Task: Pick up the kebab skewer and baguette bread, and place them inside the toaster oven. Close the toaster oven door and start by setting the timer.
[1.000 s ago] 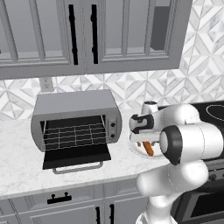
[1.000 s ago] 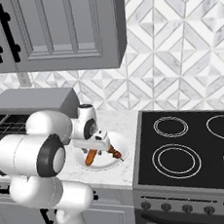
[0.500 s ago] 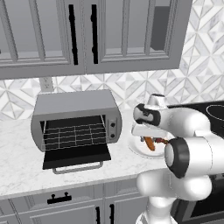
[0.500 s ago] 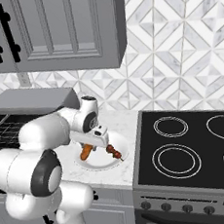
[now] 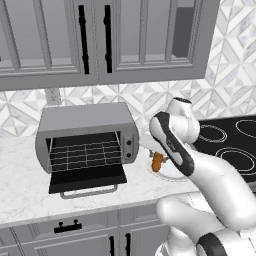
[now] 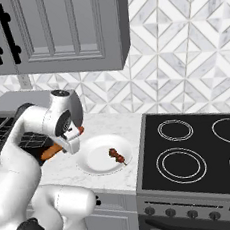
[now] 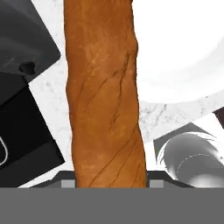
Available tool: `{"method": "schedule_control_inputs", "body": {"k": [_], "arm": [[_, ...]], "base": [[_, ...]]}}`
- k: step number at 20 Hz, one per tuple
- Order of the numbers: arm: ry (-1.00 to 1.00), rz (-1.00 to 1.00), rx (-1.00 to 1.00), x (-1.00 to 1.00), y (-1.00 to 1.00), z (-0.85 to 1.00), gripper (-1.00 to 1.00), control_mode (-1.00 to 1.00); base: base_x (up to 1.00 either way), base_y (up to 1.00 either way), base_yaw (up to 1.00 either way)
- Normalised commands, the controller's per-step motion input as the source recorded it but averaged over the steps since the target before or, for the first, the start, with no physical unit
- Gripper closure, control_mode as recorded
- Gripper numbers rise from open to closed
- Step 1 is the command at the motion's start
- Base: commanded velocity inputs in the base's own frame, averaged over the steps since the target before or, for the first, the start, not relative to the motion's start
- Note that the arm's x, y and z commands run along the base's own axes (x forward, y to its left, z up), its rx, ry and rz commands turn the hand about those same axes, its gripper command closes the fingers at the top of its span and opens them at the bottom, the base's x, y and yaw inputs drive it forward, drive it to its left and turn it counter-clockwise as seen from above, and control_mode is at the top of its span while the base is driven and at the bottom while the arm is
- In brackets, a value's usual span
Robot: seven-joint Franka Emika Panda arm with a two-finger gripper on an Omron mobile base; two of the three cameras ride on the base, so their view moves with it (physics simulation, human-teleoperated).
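One item in the gripper (image 6: 65, 145): jaws clamped on the baguette bread (image 7: 105, 96), lifted clear of the white plate (image 6: 96, 159), between plate and toaster oven (image 5: 87, 137). Toaster oven door (image 5: 87, 177) hangs open. Kebab skewer (image 6: 117, 156) lies on the plate.

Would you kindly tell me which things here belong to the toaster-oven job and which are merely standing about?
Part of the job:
- baguette bread, held in the tool
- kebab skewer, on the white plate
- toaster oven
- toaster oven door, dropped open

Merely about:
- black stovetop
- grey wall cabinets
- marble counter
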Motion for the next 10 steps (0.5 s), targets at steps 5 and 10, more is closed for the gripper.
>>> {"method": "schedule_control_inputs", "body": {"k": [5, 10], "arm": [[-0.14, -0.47, 0.06, -0.42, 1.00, 0.66, 1.00, -1.00], [-0.16, -0.51, 0.05, -0.19, 1.00, 0.38, 1.00, -1.00]], "base": [[0.00, 0.00, 0.00], [0.00, 0.00, 0.00]]}}
